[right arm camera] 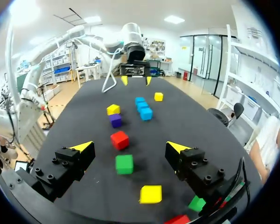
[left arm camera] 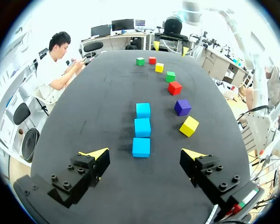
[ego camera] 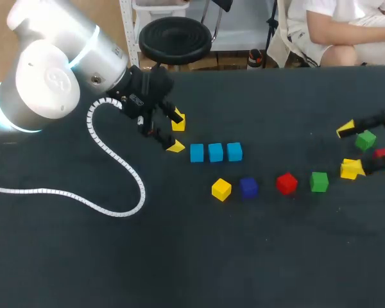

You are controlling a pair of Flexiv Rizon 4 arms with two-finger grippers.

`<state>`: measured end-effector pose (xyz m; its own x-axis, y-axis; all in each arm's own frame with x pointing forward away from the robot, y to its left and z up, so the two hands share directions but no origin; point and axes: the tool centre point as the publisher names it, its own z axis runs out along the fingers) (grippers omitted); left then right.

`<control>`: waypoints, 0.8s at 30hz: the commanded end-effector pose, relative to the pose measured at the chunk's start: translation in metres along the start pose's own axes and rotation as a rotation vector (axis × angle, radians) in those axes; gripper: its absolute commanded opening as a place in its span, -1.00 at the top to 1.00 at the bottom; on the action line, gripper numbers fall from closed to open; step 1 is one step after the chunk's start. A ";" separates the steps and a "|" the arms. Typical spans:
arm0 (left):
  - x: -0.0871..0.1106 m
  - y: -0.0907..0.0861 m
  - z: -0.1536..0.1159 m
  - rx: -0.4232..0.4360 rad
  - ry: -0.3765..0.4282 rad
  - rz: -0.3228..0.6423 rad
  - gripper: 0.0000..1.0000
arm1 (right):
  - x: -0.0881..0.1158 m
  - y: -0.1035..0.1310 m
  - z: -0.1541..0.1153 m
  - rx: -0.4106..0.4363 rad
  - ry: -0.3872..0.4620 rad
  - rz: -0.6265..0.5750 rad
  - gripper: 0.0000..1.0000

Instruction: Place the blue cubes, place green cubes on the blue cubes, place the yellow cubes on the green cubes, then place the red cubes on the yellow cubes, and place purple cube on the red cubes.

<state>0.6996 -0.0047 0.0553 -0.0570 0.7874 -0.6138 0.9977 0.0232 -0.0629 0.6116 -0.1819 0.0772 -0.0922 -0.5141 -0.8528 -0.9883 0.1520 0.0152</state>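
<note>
Three blue cubes [ego camera: 215, 152] lie in a row mid-table. In front of them sit a yellow cube [ego camera: 221, 189], the purple cube [ego camera: 248, 187], a red cube [ego camera: 286, 183] and a green cube [ego camera: 319, 181]. My left gripper [ego camera: 175, 133] hangs open just left of the blue row, whose nearest cube [left arm camera: 141, 147] lies ahead between its fingers. Another yellow cube [right arm camera: 158, 96] sits by that gripper. My right gripper [ego camera: 350, 148] is open at the right edge, over a yellow cube [right arm camera: 150, 194], with a green cube [ego camera: 366, 139] and a red cube [ego camera: 381, 153] beside it.
A white coiled cable [ego camera: 119, 160] from my left arm loops over the dark table [ego camera: 179, 256] at the left. The front half of the table holds no cubes.
</note>
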 end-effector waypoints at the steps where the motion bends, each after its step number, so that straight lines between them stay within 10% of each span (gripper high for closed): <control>1: 0.001 0.000 0.000 -0.001 -0.003 0.003 -1.00 | 0.002 0.011 -0.002 -0.038 0.032 -0.011 -1.00; 24: 0.001 0.000 0.000 -0.001 -0.003 0.003 -1.00 | 0.051 0.017 0.055 -0.121 0.122 -0.039 -1.00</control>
<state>0.6996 -0.0046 0.0553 -0.0571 0.7875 -0.6137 0.9977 0.0233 -0.0629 0.5891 -0.1616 0.0114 -0.0622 -0.6226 -0.7801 -0.9981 0.0397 0.0479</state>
